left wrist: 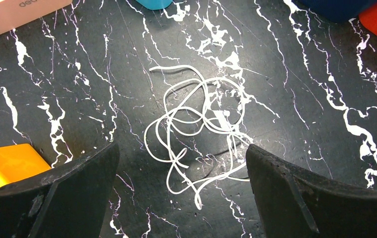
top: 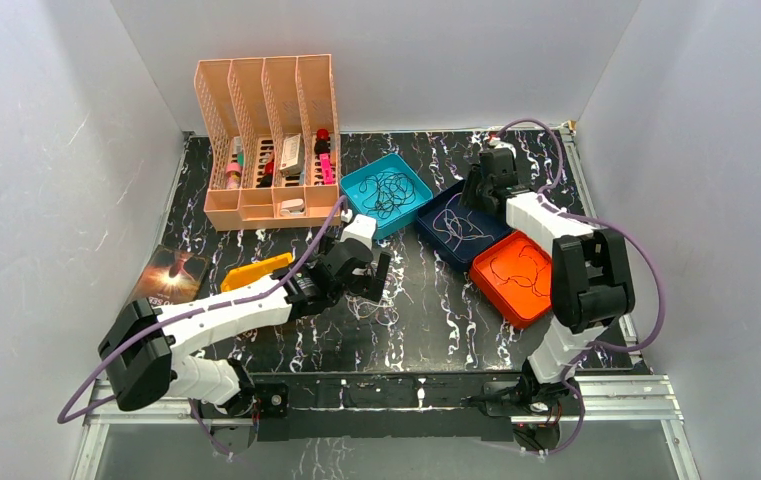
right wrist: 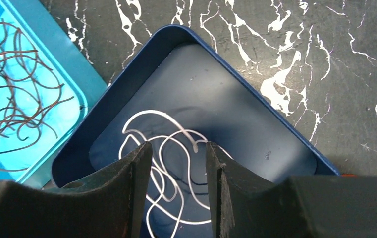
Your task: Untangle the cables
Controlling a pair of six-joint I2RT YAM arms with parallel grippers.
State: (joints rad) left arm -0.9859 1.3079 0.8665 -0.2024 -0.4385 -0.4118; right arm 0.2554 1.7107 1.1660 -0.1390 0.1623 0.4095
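Thin, curly white cables (left wrist: 196,134), marbled tabletop (left wrist: 325,74)

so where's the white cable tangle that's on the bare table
In the left wrist view the white cable tangle lies on the marble table between the left gripper's open fingers, yellow tray to its left.

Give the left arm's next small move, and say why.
Probably lower the left pincer straight down: its jaws stand wide open either side of the white cable tangle, which lies loose on the table and is not gripped.
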